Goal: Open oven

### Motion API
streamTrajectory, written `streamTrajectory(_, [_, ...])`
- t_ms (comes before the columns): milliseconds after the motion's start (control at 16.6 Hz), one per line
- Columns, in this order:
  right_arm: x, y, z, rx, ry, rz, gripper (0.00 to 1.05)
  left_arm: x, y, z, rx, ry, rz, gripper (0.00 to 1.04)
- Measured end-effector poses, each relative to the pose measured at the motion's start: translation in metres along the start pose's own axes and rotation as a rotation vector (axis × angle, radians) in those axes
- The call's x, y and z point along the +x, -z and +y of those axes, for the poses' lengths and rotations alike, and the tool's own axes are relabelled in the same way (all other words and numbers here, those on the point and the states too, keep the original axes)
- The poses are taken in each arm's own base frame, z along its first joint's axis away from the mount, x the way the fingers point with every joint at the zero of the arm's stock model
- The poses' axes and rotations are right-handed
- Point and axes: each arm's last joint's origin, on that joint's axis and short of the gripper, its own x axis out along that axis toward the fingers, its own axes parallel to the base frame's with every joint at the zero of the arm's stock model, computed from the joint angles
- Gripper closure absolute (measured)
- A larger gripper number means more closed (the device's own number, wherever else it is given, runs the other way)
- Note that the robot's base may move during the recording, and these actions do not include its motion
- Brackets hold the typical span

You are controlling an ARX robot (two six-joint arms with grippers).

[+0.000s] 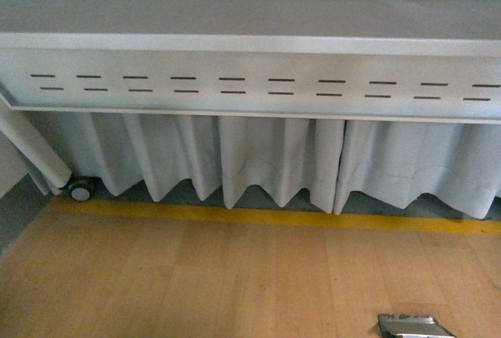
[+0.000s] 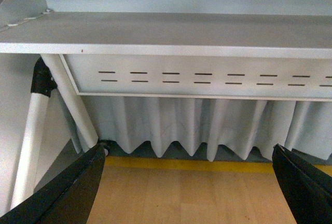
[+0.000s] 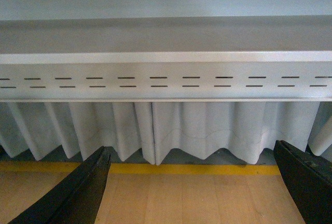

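The oven is out of view in all three views. My left gripper (image 2: 189, 182) is open and empty, its two black fingers (image 2: 62, 193) wide apart over the wooden floor. My right gripper (image 3: 192, 182) is open and empty too, with black fingers (image 3: 67, 195) spread at the picture's lower corners. Both face a grey table seen from below its top. Neither gripper shows in the front view, apart from a small metallic part (image 1: 415, 326) at the bottom edge.
A grey table (image 1: 250, 44) with a slotted front panel (image 1: 258, 88) spans the view. White pleated curtains (image 1: 266, 158) hang behind it. A yellow tape line (image 1: 258, 217) crosses the wooden floor (image 1: 196, 283). A white table leg (image 2: 31, 130) with a caster wheel (image 1: 81, 190) stands at the left.
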Motion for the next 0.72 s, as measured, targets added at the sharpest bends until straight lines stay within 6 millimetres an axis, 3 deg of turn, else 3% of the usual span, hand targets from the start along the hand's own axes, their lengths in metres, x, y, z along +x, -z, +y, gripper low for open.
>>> streamTrajectory(723, [0.0000, 0.0000, 0.0000, 0.000, 0.000, 0.000, 0.06, 0.0000, 0.0000, 0.0000, 0.000, 0.000, 0.000, 0.07])
